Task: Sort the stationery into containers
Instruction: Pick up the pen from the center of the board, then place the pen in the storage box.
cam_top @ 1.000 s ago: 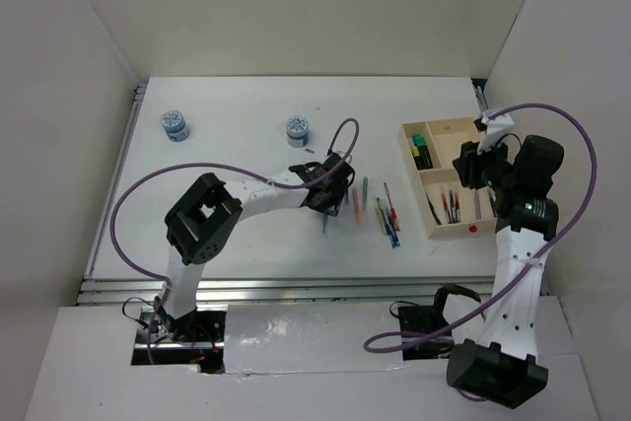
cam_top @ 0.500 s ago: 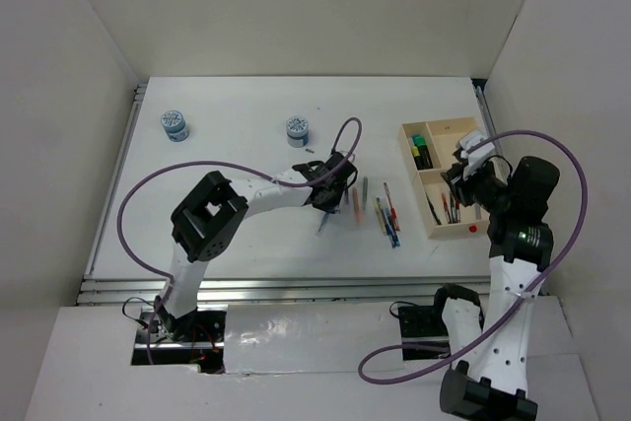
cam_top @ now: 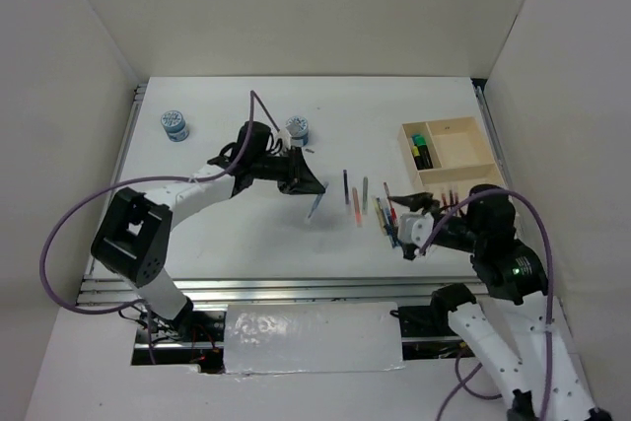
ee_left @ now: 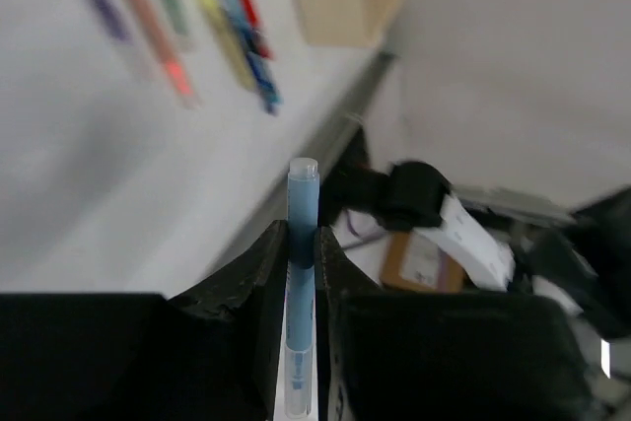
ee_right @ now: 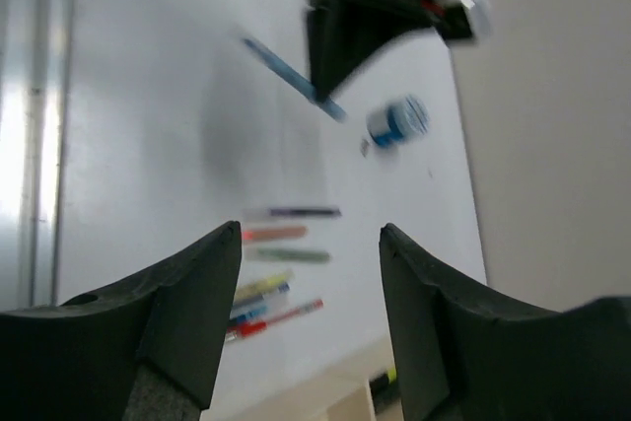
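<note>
The left jaws close narrowly on a slim pale-blue pen [ee_left: 302, 199], which juts toward 7 o'clock above smooth white bench [cam_top: 227, 244] with free room around it. At its 3 o'clock lies a loose row of thin pens [cam_top: 356, 207]. Beyond them the right jaws stand wide, with nothing between them. The pale wooden tray [cam_top: 458, 145] sits at the bench's 3 o'clock edge beside the wall. One round blue-white pot [cam_top: 297, 130] stands at 12 o'clock of the left jaws, and a second pot [cam_top: 175, 124] stands near the 9 o'clock edge.

No text, label, brand, number or sign can be read on anything here.
</note>
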`<state>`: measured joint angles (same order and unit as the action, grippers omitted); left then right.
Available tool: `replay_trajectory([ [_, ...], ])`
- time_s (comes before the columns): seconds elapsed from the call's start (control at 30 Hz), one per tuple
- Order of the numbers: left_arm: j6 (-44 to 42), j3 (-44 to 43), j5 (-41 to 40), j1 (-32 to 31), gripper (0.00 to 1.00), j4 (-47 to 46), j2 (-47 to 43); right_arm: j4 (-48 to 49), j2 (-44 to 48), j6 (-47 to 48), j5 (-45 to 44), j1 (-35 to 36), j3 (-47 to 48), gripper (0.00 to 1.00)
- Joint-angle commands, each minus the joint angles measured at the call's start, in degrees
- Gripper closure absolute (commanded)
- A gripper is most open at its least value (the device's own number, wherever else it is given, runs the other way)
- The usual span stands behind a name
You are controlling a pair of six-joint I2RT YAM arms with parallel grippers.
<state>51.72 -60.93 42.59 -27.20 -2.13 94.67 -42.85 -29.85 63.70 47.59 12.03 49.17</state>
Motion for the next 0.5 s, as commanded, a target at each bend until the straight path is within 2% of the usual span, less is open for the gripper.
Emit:
replay_trajectory([
  [0.0, 11.02, 2.39, 15.68, -2.33, 1.0, -11.13, -3.26, 4.5, -1.79, 4.32, -8.37, 13.76, -1.79, 0.37],
  [0.03, 12.51, 2.91, 16.03, -2.59, 1.0, -11.58, -3.62, 6.01, -3.19, 5.02, -11.35, 22.33, -3.1, 0.38],
  [0.07, 13.48, 3.88, 16.3, -3.29, 1.0, -12.45, -4.4, 7.5, -4.33, 5.72, -17.04, 26.42, -3.63, 0.38],
  [0.17, 18.93, 6.95, 17.53, -4.35, 1.0, -18.25, -5.72, 13.74, -9.25, 8.54, -25.93, 39.5, -5.04, 0.45],
  [0.27, 20.87, 8.27, 18.31, -4.7, 1.0, -20.19, -6.96, 20.42, -13.65, 9.51, -27.9, 44.38, -5.57, 0.5],
  [0.47, 22.98, 12.14, 19.03, -7.16, 1.0, -23.09, -9.77, 27.2, -16.12, 12.14, -27.91, 45.53, -8.38, 0.52],
])
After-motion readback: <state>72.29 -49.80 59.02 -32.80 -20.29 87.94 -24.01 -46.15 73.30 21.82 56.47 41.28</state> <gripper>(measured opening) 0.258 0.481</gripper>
